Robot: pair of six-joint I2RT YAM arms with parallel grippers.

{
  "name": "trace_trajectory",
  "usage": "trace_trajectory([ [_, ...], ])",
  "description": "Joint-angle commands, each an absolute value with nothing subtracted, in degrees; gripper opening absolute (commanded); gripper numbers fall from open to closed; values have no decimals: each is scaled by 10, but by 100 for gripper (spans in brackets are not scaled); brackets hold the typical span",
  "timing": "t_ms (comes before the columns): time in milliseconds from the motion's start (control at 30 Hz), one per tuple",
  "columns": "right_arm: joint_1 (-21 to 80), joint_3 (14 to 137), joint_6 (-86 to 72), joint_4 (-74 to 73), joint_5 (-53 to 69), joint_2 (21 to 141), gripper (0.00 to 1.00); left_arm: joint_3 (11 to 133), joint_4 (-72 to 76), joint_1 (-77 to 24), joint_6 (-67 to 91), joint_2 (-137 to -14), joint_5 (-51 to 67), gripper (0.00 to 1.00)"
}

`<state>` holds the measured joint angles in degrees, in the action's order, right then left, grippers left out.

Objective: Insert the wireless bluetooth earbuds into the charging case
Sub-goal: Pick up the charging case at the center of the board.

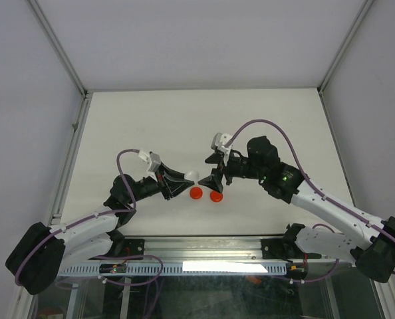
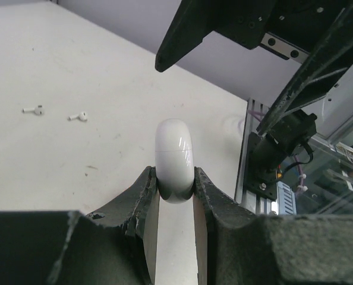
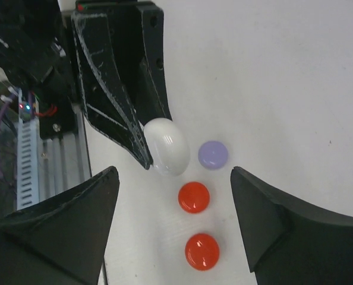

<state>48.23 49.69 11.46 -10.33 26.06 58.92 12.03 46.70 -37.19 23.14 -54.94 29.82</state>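
White and glossy, the charging case [image 2: 175,159] sits pinched between the two black fingers of the left gripper [image 2: 175,181], which is clamped on its lower half. The case stands on edge, lifted clear of the pale table [image 1: 151,119].

From above, both arms meet near the middle of the table. The case shows only as a small white blob at the left gripper's tip, with the right gripper [image 3: 173,173] just beside it at 3 o'clock. Two red discs [image 1: 196,193] [image 1: 216,196] lie on the table at about 5 o'clock from the case. No small stemmed pieces can be made out from this height.

Only the left wrist camera shows the earbuds [image 2: 32,110] [image 2: 77,117]: two tiny white stemmed pieces lying side by side on the table, well apart from the case, at about 10 o'clock from it. The right gripper's dark fingers fill the upper right of this view, at 1 o'clock.

Only the right wrist camera shows a lilac disc [image 3: 213,155], lying just beside the case at 4 o'clock. The two red discs lie at 5 and 6 o'clock, apart from each other. Here the right gripper's own fingers stand wide apart at the lower corners, holding nothing, with the case and discs framed between them.
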Motion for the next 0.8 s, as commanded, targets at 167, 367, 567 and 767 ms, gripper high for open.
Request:
trace_trajectory([
  [167, 459, 474, -33, 90, 335, 593, 74, 89, 724, -377, 228, -554, 292, 0],
  [367, 440, 467, -74, 146, 414, 613, 66, 97, 767, -377, 244, -570, 329, 0],
  [567, 433, 471, -111, 190, 474, 631, 58, 101, 791, -378, 259, -580, 337, 0],
  [767, 432, 482, -121, 200, 506, 648, 51, 105, 812, -379, 273, -588, 341, 0],
])
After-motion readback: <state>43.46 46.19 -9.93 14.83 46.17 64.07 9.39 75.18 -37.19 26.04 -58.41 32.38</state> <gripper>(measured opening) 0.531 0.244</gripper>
